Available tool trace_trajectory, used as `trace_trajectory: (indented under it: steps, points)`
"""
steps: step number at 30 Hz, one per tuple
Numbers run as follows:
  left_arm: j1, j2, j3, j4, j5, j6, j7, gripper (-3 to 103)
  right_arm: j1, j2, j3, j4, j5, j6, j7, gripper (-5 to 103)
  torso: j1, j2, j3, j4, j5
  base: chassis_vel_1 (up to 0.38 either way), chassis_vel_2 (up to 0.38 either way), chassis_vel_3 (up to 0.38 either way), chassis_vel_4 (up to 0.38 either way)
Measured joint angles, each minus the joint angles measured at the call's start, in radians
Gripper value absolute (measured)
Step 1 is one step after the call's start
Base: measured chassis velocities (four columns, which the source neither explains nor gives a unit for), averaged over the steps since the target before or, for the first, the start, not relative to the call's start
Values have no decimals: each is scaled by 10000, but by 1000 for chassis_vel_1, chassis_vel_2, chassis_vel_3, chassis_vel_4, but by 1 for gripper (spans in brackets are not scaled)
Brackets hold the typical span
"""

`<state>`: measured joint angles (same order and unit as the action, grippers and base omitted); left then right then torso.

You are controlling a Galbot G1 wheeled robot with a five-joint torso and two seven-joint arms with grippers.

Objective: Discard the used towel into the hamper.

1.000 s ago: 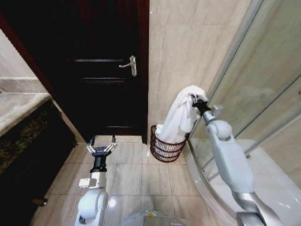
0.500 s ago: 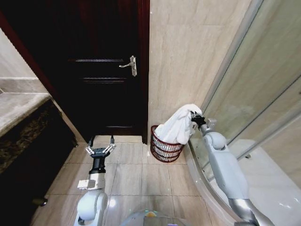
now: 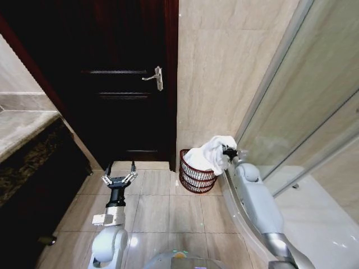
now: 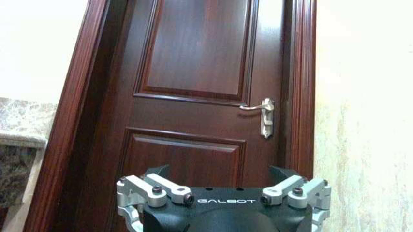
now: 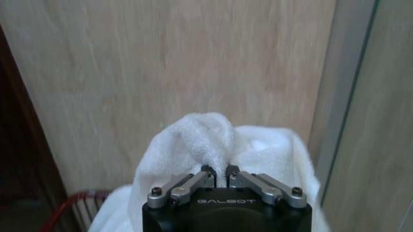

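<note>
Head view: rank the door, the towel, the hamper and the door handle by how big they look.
1. door
2. towel and hamper: look about alike, so unranked; the towel hides part of the hamper.
3. door handle

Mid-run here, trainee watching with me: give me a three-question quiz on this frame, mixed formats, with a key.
1. True or false: the right gripper is shut on the towel.
2. Multiple choice: most of the towel sits (a) flat on the floor tiles, (b) over and in the hamper, (c) on the door handle.
3. Fill in: the left gripper is ____, well above the floor in front of the dark door.

Key: 1 true: its fingers pinch a fold of towel. 2 b: the cloth is heaped above the rim, its top still held. 3 open, holding nothing.
</note>
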<state>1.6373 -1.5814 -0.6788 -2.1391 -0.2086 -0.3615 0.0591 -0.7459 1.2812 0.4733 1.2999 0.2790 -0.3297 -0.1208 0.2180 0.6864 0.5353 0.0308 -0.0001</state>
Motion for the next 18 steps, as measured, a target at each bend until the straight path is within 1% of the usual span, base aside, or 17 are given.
trace_trajectory:
  steps: [3,5,11,15,18]
  points:
    - [6,-6,-71,-6,-39,0,55,100,101,156,6,-363,-10,-131,-151,7,0,0,0,0,0,0,0,0,0]
    - [-1,-15,-102,-5,-93,-1,72,100,181,287,-14,-626,-37,-347,-235,7,0,0,0,0,-1,0,0,0,0]
    - [14,-50,-299,137,-264,-142,178,100,523,732,17,-1417,-375,-823,-233,7,0,0,0,2,0,0,0,0,0]
    - [18,-24,-474,230,-395,-186,278,100,552,852,26,-1551,-488,-959,-335,7,0,0,0,1,-2,0,0,0,0]
    - [-37,51,-588,311,-497,-198,325,100,511,927,24,-1549,-854,-1246,-599,6,0,0,0,1,-2,0,0,0,0]
